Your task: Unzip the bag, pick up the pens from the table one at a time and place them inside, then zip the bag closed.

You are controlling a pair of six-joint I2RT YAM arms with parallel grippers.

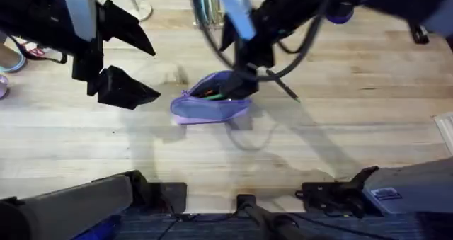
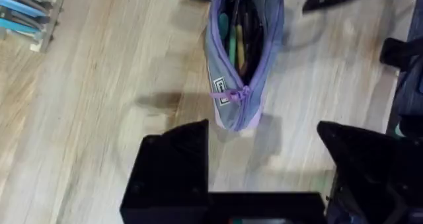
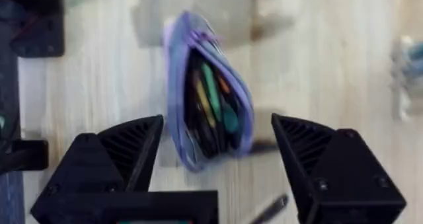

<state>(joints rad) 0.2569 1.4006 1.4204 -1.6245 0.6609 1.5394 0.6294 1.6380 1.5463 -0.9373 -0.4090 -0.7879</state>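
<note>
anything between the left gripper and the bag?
No, just bare table between the left gripper and the bag, seen overhead; the left wrist view shows the same bare gap.

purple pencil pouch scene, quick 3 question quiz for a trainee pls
1. True or false: the zipper of the small lavender fabric pouch is shut.
2. The thin dark pen lies: A) inside the pouch; B) on the light wooden table beside the pouch; C) upright in a cup.
3. Fill in: the left end effector and the right end effector are both ___.

Key: 1 false; 2 B; 3 open.
</note>
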